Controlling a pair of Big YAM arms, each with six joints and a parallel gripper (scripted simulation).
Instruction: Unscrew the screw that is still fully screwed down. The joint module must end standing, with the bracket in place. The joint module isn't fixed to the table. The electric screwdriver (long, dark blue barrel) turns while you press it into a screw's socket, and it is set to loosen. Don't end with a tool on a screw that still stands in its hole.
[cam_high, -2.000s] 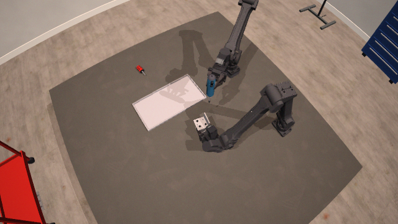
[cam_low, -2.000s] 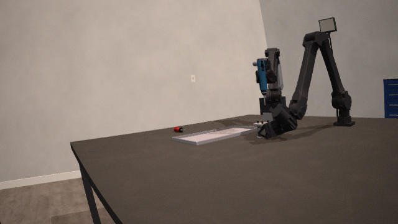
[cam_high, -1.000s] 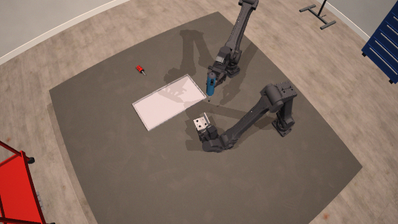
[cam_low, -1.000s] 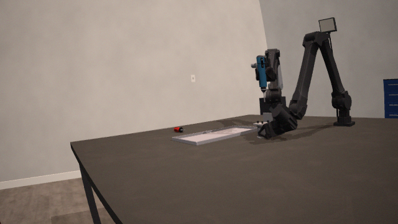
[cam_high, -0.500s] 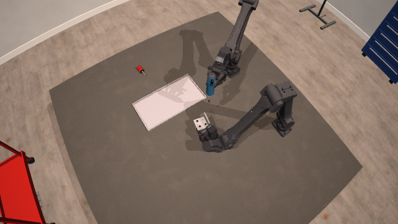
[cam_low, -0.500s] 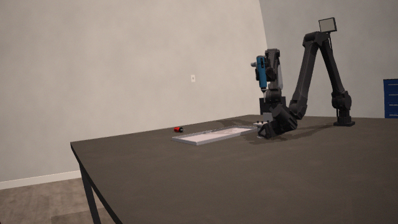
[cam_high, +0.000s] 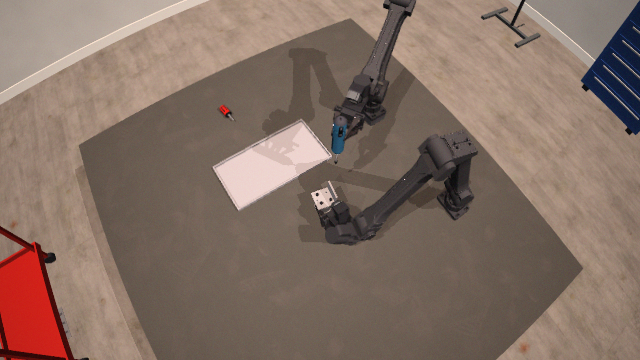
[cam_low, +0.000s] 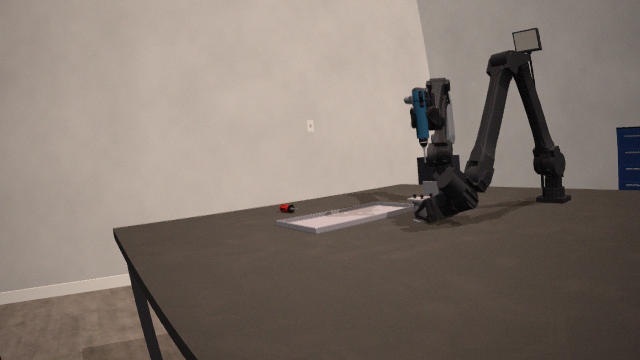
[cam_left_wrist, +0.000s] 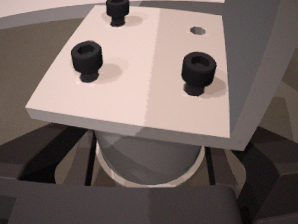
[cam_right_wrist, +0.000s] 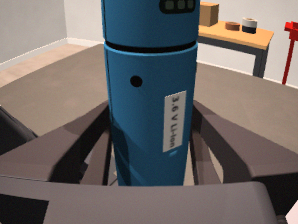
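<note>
The joint module (cam_high: 328, 208) (cam_left_wrist: 142, 150) stands upright on the table near the tray's right corner. Its pale bracket (cam_high: 323, 196) (cam_low: 418, 199) (cam_left_wrist: 145, 75) sits on top. Three black socket screws (cam_left_wrist: 86, 59) (cam_left_wrist: 199, 71) (cam_left_wrist: 116, 9) stand in the bracket, and the fourth hole (cam_left_wrist: 198, 30) is empty. My left gripper (cam_high: 331, 212) (cam_low: 426, 206) (cam_left_wrist: 150, 111) is low and shut on the module's grey cylinder. My right gripper (cam_high: 346, 126) (cam_low: 431, 117) (cam_right_wrist: 150, 110) is shut on the blue electric screwdriver (cam_high: 338, 137) (cam_low: 420, 115) (cam_right_wrist: 147, 100). It holds it upright, tip down, well above the table and a little beyond the module.
A shallow white tray (cam_high: 260, 172) (cam_low: 340, 217) lies left of the module. A small red screwdriver (cam_high: 225, 111) (cam_low: 286, 208) lies beyond the tray. Off the table are a red cart (cam_high: 25, 300) and a blue cabinet (cam_high: 617, 75) (cam_low: 629, 157).
</note>
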